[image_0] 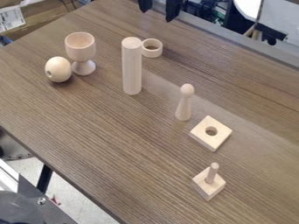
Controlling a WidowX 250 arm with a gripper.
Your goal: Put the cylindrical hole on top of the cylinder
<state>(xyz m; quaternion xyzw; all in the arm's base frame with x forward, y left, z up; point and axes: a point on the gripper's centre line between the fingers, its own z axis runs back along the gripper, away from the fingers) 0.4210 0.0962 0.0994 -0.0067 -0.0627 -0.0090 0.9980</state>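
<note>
At the top edge of the camera view the black gripper [158, 8] is open, its two fingers apart with nothing between them. The tall wooden cylinder [132, 68] stands upright on the table, below and left of the gripper. Just behind its upper part, to the right, a short wooden ring [153, 54] rests on the table with its round hole facing up. Whether ring and cylinder touch cannot be told.
A wooden goblet [81, 47] and a round ball [59, 70] are at the left. Right of the cylinder are a pin-shaped piece [184, 106], a square block with a hole [220, 134] and a pegged block [208, 189]. The brown table [99, 131] ends at lower left.
</note>
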